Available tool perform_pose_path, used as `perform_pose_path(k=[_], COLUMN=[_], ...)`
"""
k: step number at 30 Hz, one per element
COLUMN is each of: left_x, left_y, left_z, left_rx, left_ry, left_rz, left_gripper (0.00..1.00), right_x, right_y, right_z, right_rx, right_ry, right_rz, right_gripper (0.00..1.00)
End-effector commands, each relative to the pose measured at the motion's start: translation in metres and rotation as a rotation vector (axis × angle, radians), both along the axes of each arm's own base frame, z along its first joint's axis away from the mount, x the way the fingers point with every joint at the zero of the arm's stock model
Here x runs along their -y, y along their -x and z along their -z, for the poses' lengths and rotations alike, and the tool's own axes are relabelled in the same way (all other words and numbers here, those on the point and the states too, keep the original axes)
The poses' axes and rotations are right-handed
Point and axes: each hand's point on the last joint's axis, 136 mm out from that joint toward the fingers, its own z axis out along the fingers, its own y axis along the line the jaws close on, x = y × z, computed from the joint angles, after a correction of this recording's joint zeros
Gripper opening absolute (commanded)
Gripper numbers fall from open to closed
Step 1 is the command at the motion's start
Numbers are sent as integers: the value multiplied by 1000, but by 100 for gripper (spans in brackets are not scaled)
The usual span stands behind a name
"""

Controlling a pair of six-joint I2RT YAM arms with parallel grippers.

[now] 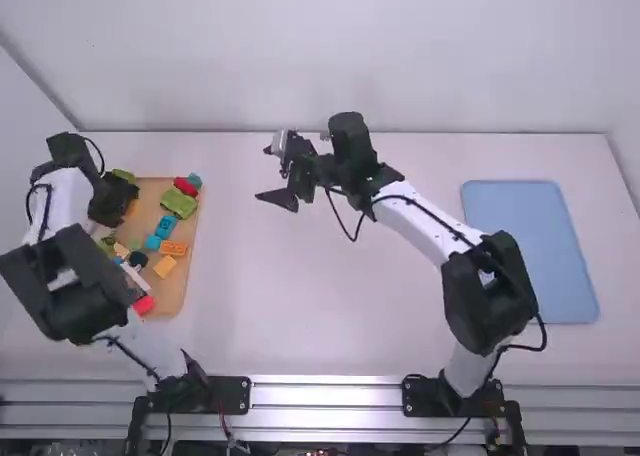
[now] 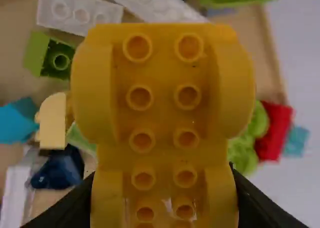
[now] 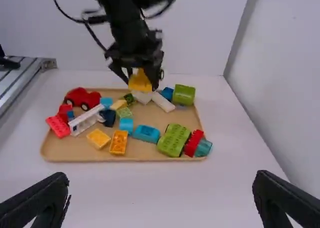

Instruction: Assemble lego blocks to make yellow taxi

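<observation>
Left pincer [image 2: 162,200] pinching yellow block [image 2: 165,113] over tray [image 1: 178,294], eleven o'clock. Probably light, stiff, smooth; best held by flat sides. Right pincer [image 3: 161,180] spread.

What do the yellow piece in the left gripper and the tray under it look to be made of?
Yellow piece: probably molded plastic with a soft sheen, judging by its even color and rounded studs or tubes. Tray: perhaps wood or a wood-look board, smooth and matte, going by its light tan tone.
</observation>
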Motion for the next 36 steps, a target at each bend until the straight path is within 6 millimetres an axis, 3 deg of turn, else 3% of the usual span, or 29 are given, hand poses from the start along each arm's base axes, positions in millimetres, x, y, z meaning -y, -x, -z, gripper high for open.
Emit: perform_pose_path(k=[1,4,6,8,9,12,14,15,19,23,25,29,31,36], left_x=[43,71,130,154,176,204,230,242,279,328,349,384,390,403], left_y=[0,-2,-3,-1,2,8,5,5,12,22,28,51,53,54], left_z=[-14,-17,-15,-12,-10,-5,0,3,14,31,42,69,82,111], left_rx=[7,15,30,28,16,-7,-12,-15,-30,-42,-47,-102,-144,-234], left_ry=[-103,-160,-209,-214,-219,-220,-232,-242,-263,-313,-327,-372,-414,-545], left_rz=[268,461,843,976,1093,1219,1307,1352,1554,1818,1943,2246,2323,2486], left_gripper=[12,16,19,21,22,18,5,4,4,5,7,10,10,12], right_x=[5,11,24,31,41,58,73,79,96,121,131,144,148,164], right_y=[8,7,8,11,16,22,30,35,44,44,56,85,96,99], right_z=[-21,-23,-28,-32,-37,-43,-46,-48,-51,-52,-55,-60,-62,-66], right_rx=[19,16,22,31,34,44,55,57,59,27,46,136,167,150], right_ry=[-19,-9,14,27,45,74,107,120,137,128,105,59,39,-25], right_rz=[-7,10,26,28,33,45,49,49,80,225,247,258,273,470], right_gripper=[98,98,98,98,98,98,98,98,98,98,98,98,98,98])
